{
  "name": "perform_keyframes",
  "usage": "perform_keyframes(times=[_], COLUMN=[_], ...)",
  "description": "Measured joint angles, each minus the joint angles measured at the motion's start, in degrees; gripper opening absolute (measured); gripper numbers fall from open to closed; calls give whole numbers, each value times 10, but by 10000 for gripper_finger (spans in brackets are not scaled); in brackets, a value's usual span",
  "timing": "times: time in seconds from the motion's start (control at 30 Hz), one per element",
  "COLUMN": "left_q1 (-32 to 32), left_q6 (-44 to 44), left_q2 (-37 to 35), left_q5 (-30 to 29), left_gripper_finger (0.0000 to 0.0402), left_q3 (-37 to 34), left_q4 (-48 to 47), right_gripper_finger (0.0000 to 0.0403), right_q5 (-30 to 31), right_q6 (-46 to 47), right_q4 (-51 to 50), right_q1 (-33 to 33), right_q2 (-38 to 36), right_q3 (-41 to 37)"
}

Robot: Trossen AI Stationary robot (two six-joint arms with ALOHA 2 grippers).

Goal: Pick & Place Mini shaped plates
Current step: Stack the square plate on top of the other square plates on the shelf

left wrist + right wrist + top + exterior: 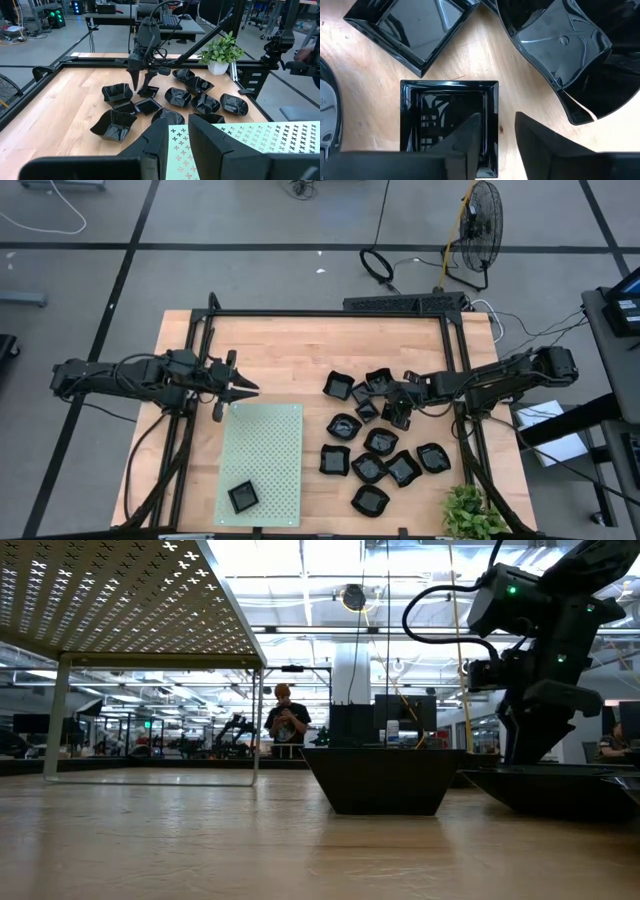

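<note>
High view: we count one plate (243, 497) on the mat (262, 442), about a dozen plates (381, 443) still right of the mat, so barely begun. Right gripper (496, 134) straddles a square plate's (447, 120) rim, jaws part spread, not yet pinching. Left gripper (243, 388) hovers at the mat's far edge, jaws narrowly apart, empty.

It looked like a robotics lab: a wooden workbench (300, 340) on grey flooring, monitors (405, 712), other workstations behind.
</note>
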Motion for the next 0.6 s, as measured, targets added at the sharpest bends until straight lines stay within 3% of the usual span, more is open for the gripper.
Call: perform_keyframes(times=[0.6], left_q1=[0], left_q6=[0], left_q2=[0], left_q5=[0], left_gripper_finger=[76], left_q3=[0], left_q4=[0], right_gripper_finger=[21], right_q5=[-1], right_q6=[1], right_q4=[1], right_q1=[0], right_q2=[0], right_q3=[0])
